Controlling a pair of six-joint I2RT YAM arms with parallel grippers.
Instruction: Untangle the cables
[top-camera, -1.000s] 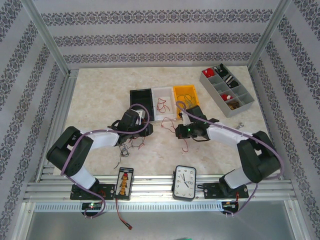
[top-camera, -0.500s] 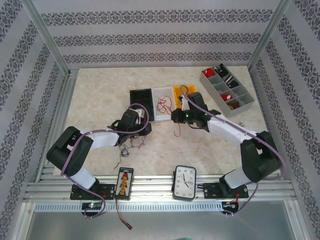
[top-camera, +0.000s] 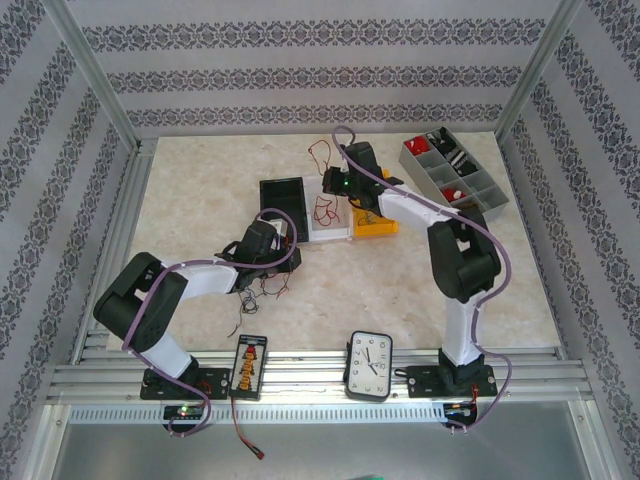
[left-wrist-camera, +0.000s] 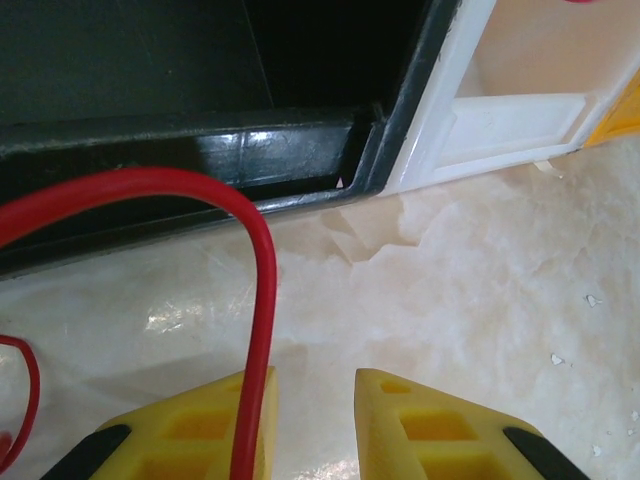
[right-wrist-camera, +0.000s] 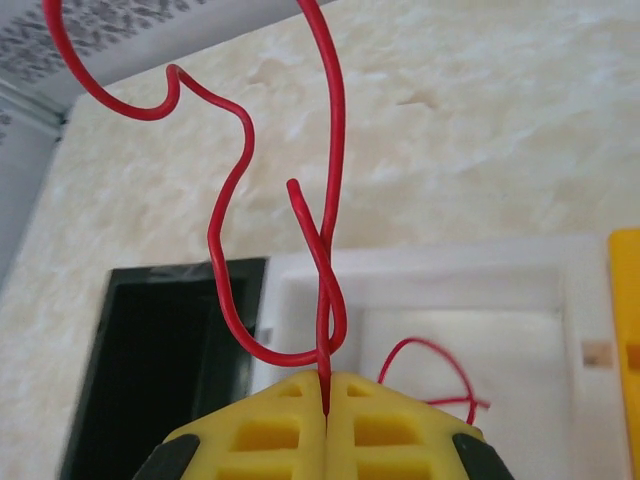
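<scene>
My right hand (right-wrist-camera: 327, 405) is clamped on a red cable (right-wrist-camera: 225, 215), held curling above the white tray (right-wrist-camera: 430, 262). My left hand (left-wrist-camera: 315, 385) sits low over the bench (left-wrist-camera: 470, 300) beside the black tray (left-wrist-camera: 200, 150) — fingers (left-wrist-camera: 420, 430) apart, another red cable (left-wrist-camera: 262, 290) draped across one finger.

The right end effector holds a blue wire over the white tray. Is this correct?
No. The right end effector holds a red wire, not a blue one, over the white tray; the right wrist view shows it.
</scene>
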